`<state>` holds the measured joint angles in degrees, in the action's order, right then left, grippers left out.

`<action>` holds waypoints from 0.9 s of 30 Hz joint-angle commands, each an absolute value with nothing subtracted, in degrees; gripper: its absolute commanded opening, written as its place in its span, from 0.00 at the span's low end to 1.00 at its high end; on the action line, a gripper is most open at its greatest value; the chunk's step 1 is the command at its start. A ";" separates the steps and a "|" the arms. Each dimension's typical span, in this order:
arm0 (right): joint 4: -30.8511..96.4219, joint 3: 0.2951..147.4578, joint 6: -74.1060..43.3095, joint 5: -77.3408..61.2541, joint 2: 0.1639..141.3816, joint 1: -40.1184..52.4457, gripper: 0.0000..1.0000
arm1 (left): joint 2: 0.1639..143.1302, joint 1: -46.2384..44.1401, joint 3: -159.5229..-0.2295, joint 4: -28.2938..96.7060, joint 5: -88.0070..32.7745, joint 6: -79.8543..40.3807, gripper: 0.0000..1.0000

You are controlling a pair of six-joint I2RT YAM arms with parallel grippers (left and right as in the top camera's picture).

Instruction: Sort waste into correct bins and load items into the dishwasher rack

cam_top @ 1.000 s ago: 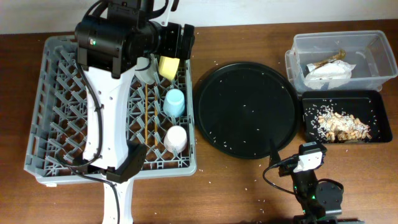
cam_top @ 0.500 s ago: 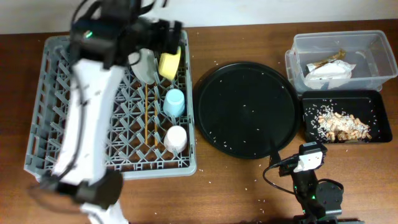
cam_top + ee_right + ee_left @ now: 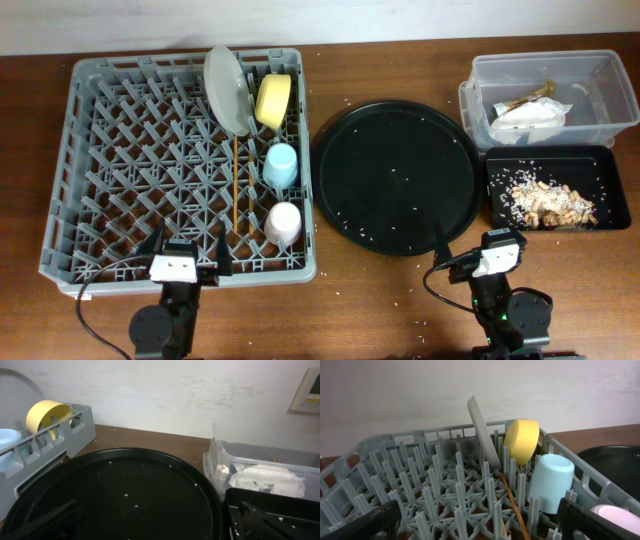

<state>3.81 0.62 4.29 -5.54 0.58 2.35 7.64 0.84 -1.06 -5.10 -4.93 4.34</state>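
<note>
The grey dishwasher rack (image 3: 120,160) holds the pale plate (image 3: 227,90) on edge, the yellow bowl (image 3: 273,100), the light-blue cup (image 3: 281,165), the pink cup (image 3: 284,223) and the chopsticks (image 3: 236,180). The clear tub (image 3: 600,90) holds the white paper wrapper (image 3: 530,117) and the gold-brown wrapper (image 3: 528,98). The black rectangular tray (image 3: 500,165) holds food scraps (image 3: 548,200). My left gripper (image 3: 186,252) is open and empty at the rack's front edge (image 3: 480,527). My right gripper (image 3: 480,245) is open and empty at the front of the table (image 3: 155,525).
A large round black tray (image 3: 395,178) with scattered rice grains lies between the rack and the bins, and it also shows in the right wrist view (image 3: 115,495). Loose rice grains dot the brown table near its front edge.
My left arm has pulled back from over the rack's far side to the front edge, leaving the plate standing beside the yellow bowl. The right arm has not moved.
</note>
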 commanded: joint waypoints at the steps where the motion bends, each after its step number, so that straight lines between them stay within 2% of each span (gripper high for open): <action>1: 4.10 0.32 4.08 -5.32 0.21 2.66 0.98 | 1.67 1.04 -0.47 0.56 -4.71 10.07 0.99; 3: 4.10 0.32 4.08 -5.32 0.21 2.66 0.98 | 0.27 1.04 -0.47 4.34 -4.69 10.02 0.99; 27: 4.10 0.32 4.08 -5.32 0.21 2.66 0.98 | 0.30 1.04 -0.49 4.21 -4.71 10.00 0.99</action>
